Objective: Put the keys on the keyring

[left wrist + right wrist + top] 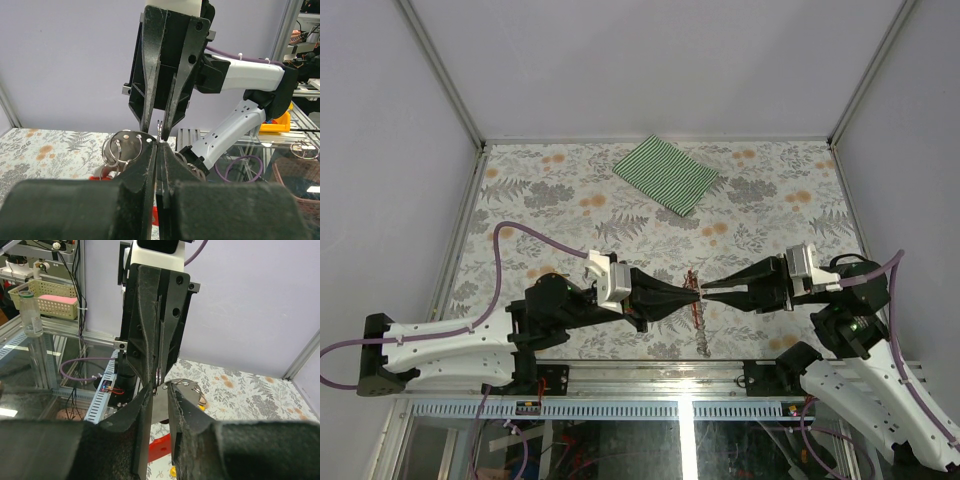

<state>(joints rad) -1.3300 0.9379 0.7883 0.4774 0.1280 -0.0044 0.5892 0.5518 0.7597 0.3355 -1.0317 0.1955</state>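
My two grippers meet tip to tip over the near middle of the table. The left gripper (695, 293) (160, 146) is shut on the keyring's thin silver ring (158, 375), seen edge-on. A round metal tag (131, 145) with small rings hangs on it. The red keyring strap (693, 300) (162, 447) dangles below, its chain trailing toward the near edge. My right gripper (707, 291) (159, 390) stands narrowly open, its fingertips (169, 134) on either side of that ring. The yellow head of one of the keys (173, 471) shows below; the other keys are hidden.
A green striped cloth (666, 173) lies at the back of the flowered table (570, 200). An aluminium rail (650, 370) runs along the near edge. White walls enclose the left, right and back sides.
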